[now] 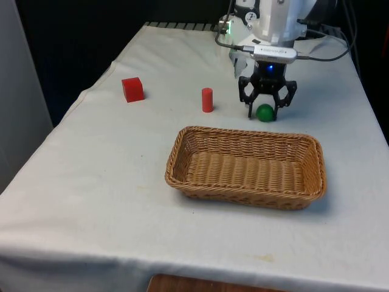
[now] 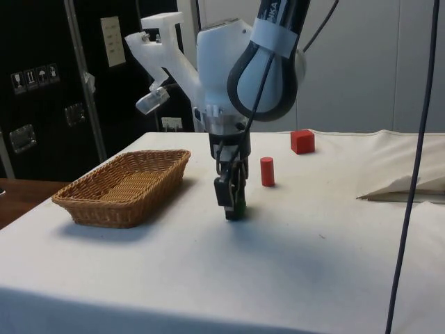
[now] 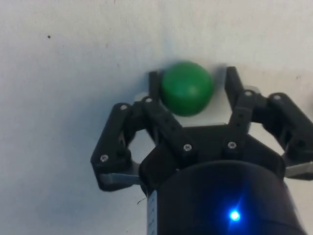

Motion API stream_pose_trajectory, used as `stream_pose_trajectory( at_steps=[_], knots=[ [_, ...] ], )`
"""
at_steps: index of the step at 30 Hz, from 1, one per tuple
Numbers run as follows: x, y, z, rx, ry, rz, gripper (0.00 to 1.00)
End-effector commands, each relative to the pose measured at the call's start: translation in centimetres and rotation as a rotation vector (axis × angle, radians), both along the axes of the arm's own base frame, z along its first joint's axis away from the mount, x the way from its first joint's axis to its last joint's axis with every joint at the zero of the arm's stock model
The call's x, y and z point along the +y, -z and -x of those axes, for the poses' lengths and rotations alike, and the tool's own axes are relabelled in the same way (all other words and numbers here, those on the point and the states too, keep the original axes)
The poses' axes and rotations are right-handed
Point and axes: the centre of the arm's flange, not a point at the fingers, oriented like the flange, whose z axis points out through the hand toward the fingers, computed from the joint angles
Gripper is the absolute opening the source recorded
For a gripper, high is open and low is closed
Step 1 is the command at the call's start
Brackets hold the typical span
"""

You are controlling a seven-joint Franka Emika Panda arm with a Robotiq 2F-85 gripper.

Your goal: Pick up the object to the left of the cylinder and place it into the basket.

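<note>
In the side view the green ball (image 2: 239, 206) is nearly all hidden behind the gripper (image 2: 231, 202), with just a sliver of green peeking out low beside the black fingers. From that side I can't tell whether the fingers touch it. In the front view the arm (image 1: 273, 24) is cut off by the upper edge, and the table (image 1: 91, 213) runs off the lower edge. From the wrist, the gripper's body covers the cloth beneath it, and one finger (image 3: 155, 85) sits partly behind the ball (image 3: 187, 88).

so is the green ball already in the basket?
No, the green ball sits on the cloth between the gripper fingers, behind the basket.
</note>
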Motion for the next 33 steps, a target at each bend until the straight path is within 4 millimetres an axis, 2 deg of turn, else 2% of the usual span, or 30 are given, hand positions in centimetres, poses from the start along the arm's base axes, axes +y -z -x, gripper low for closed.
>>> stream_pose_trajectory(
  at_steps=[1,3,15,33],
  knots=[
    [0.2,0.0,0.0,-0.008,0.000,-0.008,0.16],
    [0.2,0.0,0.0,-0.008,0.000,-0.008,0.00],
    [0.0,-0.3,-0.5,-0.012,0.000,-0.001,0.00],
    [0.0,-3.0,-3.8,-0.073,0.011,-0.012,0.00]
  ],
)
